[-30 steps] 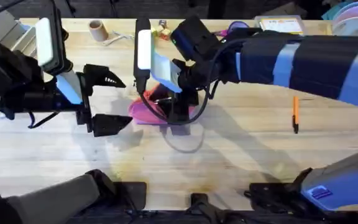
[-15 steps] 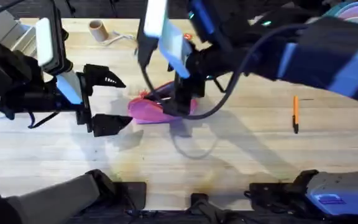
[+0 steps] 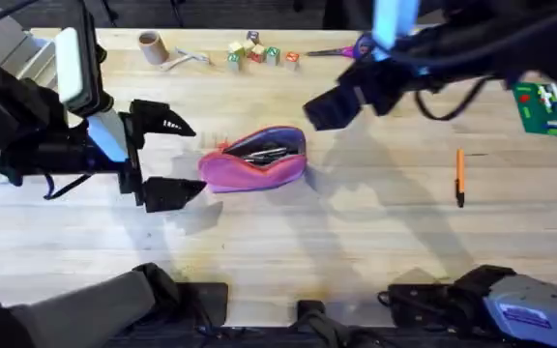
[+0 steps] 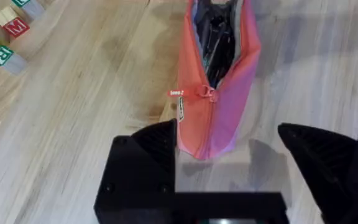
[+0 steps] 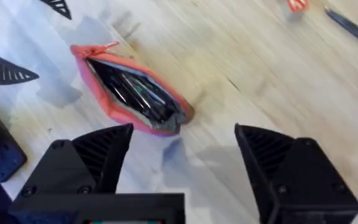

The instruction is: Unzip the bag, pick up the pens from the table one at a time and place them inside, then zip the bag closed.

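Pink fabric pencil pouch [image 3: 253, 160] lies on the light wooden plank surface [image 3: 356, 251], zipper open along most of its top, dark lining and some dark contents visible inside; can't make out what's in there. Zipper pull [image 4: 205, 93] sits near the closed end facing the left claw.

Left claw [image 3: 169, 159] is wide open, holding nothing, just beside the pouch's end. In the left wrist view the pouch end sits between the two black fingers [image 4: 157, 140], looks to be touching or nearly touching one of them, hard to say.

Right claw [image 3: 322, 111] is up off the surface, open wide, empty, near the pouch's far end but apart from it. In the right wrist view the pouch [image 5: 132, 92] lies beyond its spread fingers.

Thin orange stick pen with dark tip [image 3: 459, 176] lies on the surface well apart from the pouch and both claws, on the right side.

Purple-handled scissors [image 3: 341, 49] and lettered wooden blocks [image 3: 257, 54] sit along the far edge.
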Action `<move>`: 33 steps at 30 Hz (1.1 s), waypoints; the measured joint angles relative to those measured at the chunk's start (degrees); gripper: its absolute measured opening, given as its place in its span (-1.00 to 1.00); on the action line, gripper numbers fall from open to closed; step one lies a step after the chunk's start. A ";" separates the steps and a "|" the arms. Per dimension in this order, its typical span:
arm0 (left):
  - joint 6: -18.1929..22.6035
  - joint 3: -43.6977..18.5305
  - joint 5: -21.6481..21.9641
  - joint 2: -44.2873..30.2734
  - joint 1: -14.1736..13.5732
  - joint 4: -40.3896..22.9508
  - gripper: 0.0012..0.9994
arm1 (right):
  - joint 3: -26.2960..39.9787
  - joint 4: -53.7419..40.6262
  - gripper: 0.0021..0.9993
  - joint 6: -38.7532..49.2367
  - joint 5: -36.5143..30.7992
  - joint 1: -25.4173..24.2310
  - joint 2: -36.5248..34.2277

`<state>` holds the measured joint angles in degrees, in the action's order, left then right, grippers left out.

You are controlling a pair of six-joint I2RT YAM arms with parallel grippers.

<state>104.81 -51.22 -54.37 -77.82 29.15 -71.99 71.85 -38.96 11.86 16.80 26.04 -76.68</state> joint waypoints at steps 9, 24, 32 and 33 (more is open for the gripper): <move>0.00 0.00 -0.02 0.00 0.00 0.00 0.99 | 0.00 -9.36 1.00 -3.68 -2.61 -8.29 9.30; 0.00 0.00 -0.02 0.00 0.00 0.37 0.99 | 0.00 -19.50 1.00 -13.69 -21.74 -23.01 22.49; 0.00 0.00 0.00 0.00 0.00 1.10 0.99 | 0.00 -22.93 1.00 -15.56 -33.17 -27.64 24.98; 0.01 0.00 -0.01 0.00 0.00 1.14 0.99 | 0.00 -22.95 1.00 -15.67 -33.91 -27.82 24.97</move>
<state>104.83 -51.22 -54.38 -77.82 29.15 -70.84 71.85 -61.91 -3.81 -17.12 -1.78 -51.71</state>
